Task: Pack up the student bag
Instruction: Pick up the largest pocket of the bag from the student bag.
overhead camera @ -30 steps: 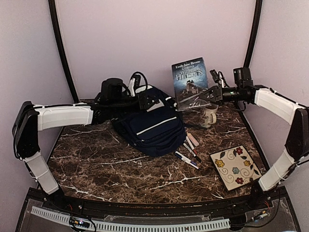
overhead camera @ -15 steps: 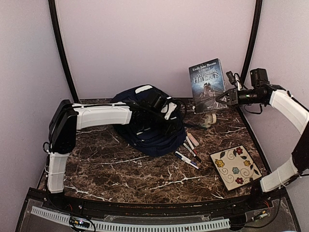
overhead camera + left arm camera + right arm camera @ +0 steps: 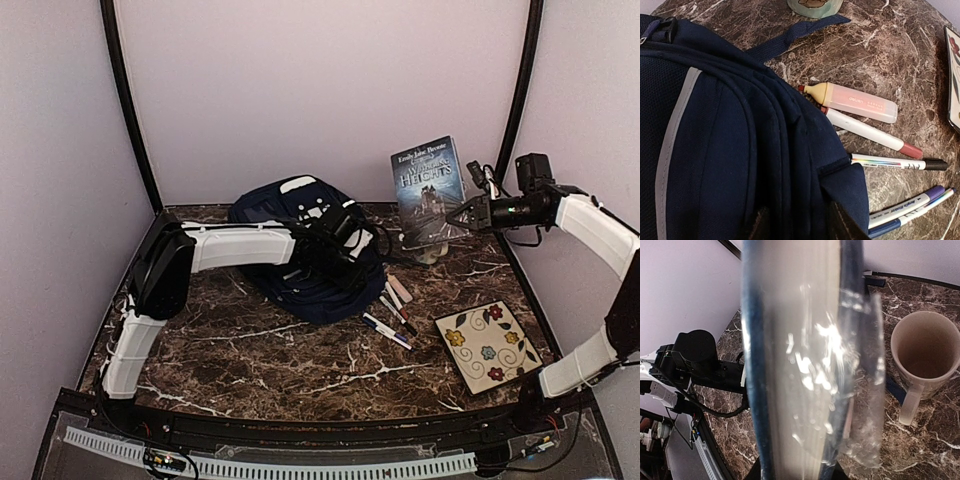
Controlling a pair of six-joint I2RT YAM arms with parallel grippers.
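Observation:
The student bag, navy with a white patch on top, lies at the back middle of the table. My left gripper reaches across to its right side. In the left wrist view the bag fills the left half. The left gripper stands open astride raised folds of its fabric, one dark fingertip beside a side flap. My right gripper is shut on a book, held upright in the air at the back right. Its plastic-wrapped page edge fills the right wrist view.
Several pens and markers lie just right of the bag, among them a pale highlighter and a red-capped marker. A mug stands under the book, with its mouth open. A flowered square plate sits near right.
My left arm came down from above the bag to its right side, and its jaws narrowed. My right arm carried the book right and a little lower, then slightly back left.

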